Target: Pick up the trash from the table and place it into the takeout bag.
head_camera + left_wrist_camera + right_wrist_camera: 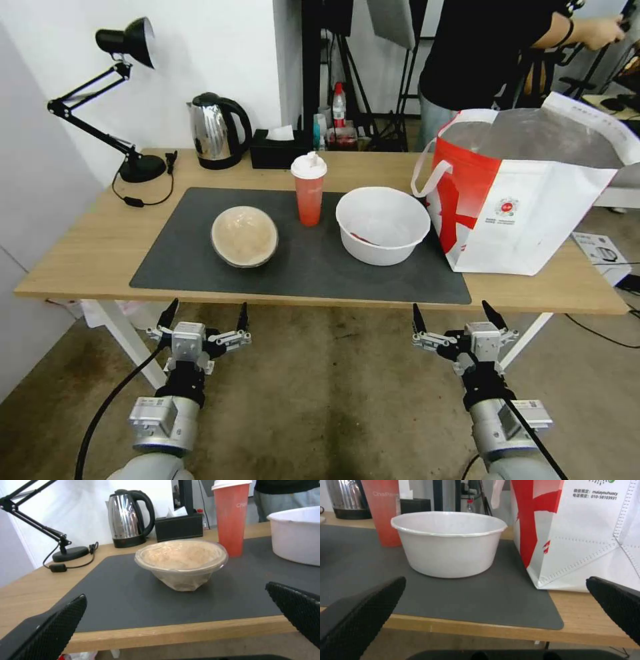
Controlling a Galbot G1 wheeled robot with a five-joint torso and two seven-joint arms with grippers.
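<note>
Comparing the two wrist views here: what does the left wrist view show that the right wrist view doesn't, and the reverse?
Left wrist view alone: the beige bowl on the dark mat, straight ahead of the open left gripper, and the desk lamp's base.

Right wrist view alone: the takeout bag, standing beside the white bowl, ahead of the open right gripper.

Both: the white bowl, red-orange cup, kettle, tissue box, mat and table edge.
</note>
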